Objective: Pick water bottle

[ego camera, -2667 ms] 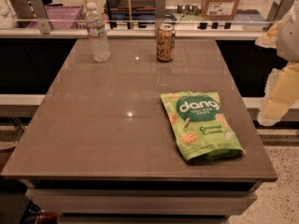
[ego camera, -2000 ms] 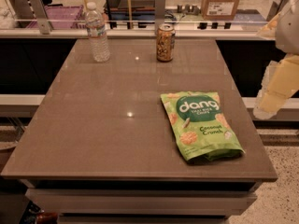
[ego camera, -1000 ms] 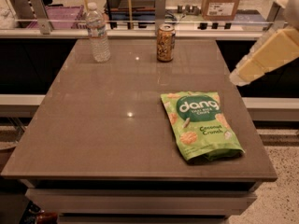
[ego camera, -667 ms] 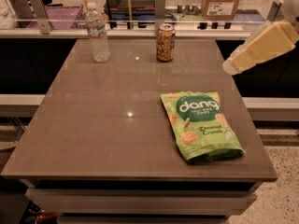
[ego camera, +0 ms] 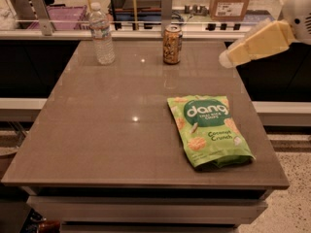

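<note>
The water bottle [ego camera: 101, 34] is clear ribbed plastic with a white cap and a pale label band. It stands upright at the far left of the brown table [ego camera: 112, 130]. My arm comes in from the upper right as a cream-coloured link, and my gripper [ego camera: 229, 57] is at its tip, raised above the table's far right edge. It is well to the right of the bottle, with the can between them, and it holds nothing that I can see.
A gold-brown drink can [ego camera: 172, 44] stands upright at the far middle of the table. A green Dang coconut chips bag [ego camera: 209, 130] lies flat at the near right. Behind the table runs a counter rail [ego camera: 146, 33] with boxes and bins beyond.
My arm has swung up from low beside the table's right edge and moved left, so its tip now hangs over the far right edge. The bottle, can and bag have not moved.
</note>
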Tool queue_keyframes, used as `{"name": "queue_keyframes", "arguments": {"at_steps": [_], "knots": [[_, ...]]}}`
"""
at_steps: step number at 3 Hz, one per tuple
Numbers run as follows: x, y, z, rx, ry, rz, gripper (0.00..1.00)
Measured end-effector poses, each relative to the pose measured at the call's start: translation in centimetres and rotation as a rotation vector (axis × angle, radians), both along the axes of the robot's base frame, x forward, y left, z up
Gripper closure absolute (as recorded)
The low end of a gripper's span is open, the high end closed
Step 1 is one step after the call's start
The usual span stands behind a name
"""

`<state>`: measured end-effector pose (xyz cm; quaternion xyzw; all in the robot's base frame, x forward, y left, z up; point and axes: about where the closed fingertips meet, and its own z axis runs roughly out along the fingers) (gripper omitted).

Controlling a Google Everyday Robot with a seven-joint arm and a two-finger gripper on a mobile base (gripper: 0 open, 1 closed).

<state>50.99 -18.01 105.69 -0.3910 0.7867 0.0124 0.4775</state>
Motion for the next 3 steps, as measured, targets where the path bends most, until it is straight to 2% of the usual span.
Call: {"name": "queue_keyframes", "arguments": {"at_steps": [1, 2, 3], "knots": [[0.0, 0.0, -0.1, -0.005, 0.002, 0.001, 0.0], [0.3, 1.2, 0.2, -0.01, -0.008, 0.019, 0.0], [1.2, 3.3, 0.6, -0.01, -0.048, 0.024, 0.0]]}}
